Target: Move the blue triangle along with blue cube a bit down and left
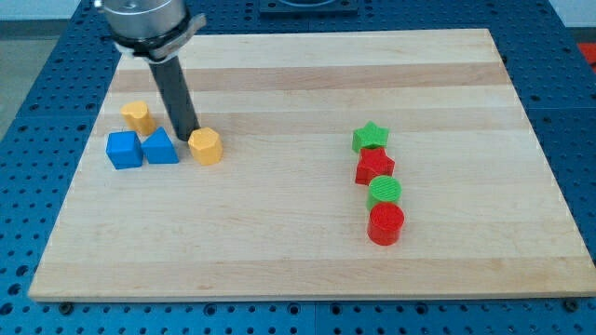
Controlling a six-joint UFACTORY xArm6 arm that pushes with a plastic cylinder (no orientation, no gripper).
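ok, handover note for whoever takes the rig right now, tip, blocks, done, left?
My tip: on the board just above and right of the blue triangle, between it and the yellow hexagon.
Blue cube sits immediately left of the triangle, near the board's left edge; whether they touch is unclear. A second yellow block lies above them.
Green star, red star, green cylinder, red cylinder form a column on the right, away from the job.
Done: tip placed for the push, apparently.
Left: push the blue pair a bit down and left.
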